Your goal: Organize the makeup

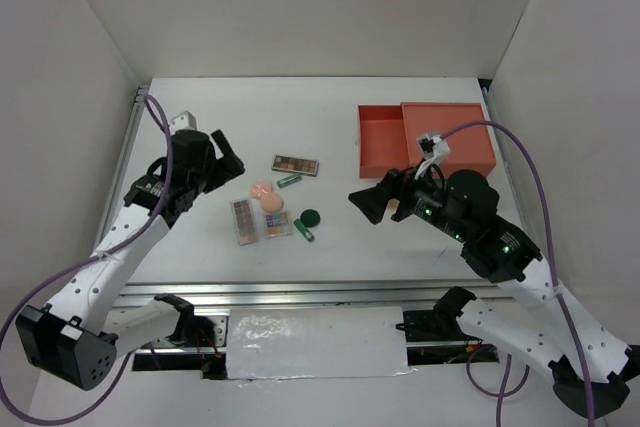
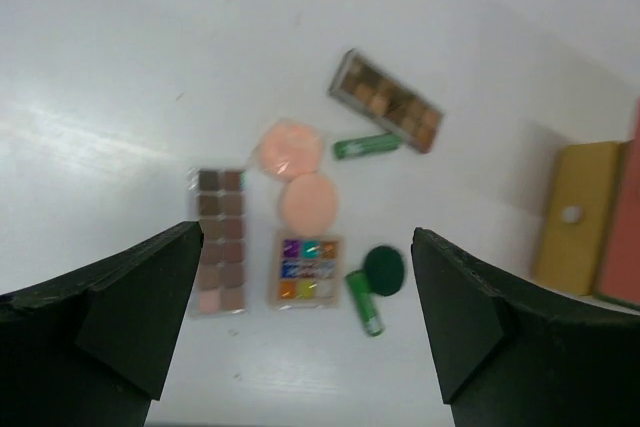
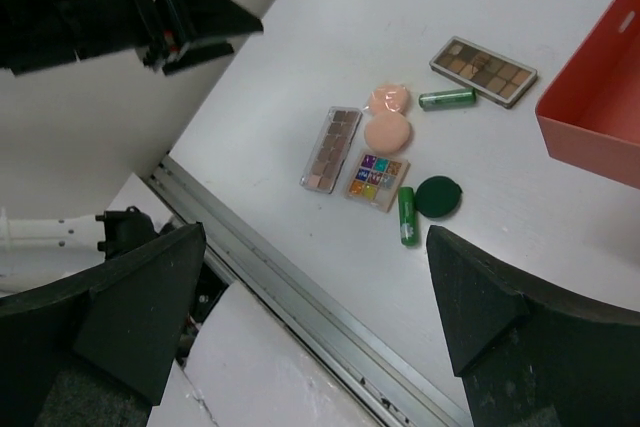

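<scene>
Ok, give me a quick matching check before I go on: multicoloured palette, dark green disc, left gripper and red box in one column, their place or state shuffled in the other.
Column one:
1 multicoloured palette
2 dark green disc
3 left gripper
4 red box

Column two:
a open, empty
b far right of the table
c just on the arms' side of a peach compact
d just right of the near green tube

Pairs: 1-c, 2-d, 3-a, 4-b

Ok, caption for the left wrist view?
Open left gripper looks down on the makeup, drawer box at right.
</scene>
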You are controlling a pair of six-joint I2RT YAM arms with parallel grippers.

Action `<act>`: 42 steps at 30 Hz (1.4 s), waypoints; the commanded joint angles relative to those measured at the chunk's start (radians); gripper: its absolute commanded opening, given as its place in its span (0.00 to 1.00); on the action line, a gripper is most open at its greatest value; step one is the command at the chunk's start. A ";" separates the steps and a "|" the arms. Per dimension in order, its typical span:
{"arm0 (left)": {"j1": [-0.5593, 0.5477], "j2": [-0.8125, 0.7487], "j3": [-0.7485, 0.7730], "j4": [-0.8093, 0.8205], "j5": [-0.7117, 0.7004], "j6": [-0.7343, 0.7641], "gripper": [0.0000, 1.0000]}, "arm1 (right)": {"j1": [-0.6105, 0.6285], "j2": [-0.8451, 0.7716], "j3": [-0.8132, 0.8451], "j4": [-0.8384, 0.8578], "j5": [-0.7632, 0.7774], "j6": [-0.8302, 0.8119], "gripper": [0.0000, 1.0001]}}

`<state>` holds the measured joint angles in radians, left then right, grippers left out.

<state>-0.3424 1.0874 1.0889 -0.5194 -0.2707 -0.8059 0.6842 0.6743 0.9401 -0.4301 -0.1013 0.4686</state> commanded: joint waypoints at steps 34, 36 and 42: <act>-0.514 0.707 0.134 -0.036 -0.226 -0.329 0.64 | 0.052 -0.133 0.014 -0.153 0.354 0.005 1.00; -0.518 0.710 0.134 -0.044 -0.225 -0.332 0.65 | 0.052 -0.140 0.006 -0.151 0.356 0.005 1.00; -0.560 0.738 0.135 -0.070 -0.254 -0.361 0.64 | 0.052 -0.148 -0.012 -0.145 0.350 0.010 1.00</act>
<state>-0.8829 1.7943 1.2175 -0.5625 -0.4877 -1.1343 0.7288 0.5365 0.9363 -0.5880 0.2329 0.4889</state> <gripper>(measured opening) 0.639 0.997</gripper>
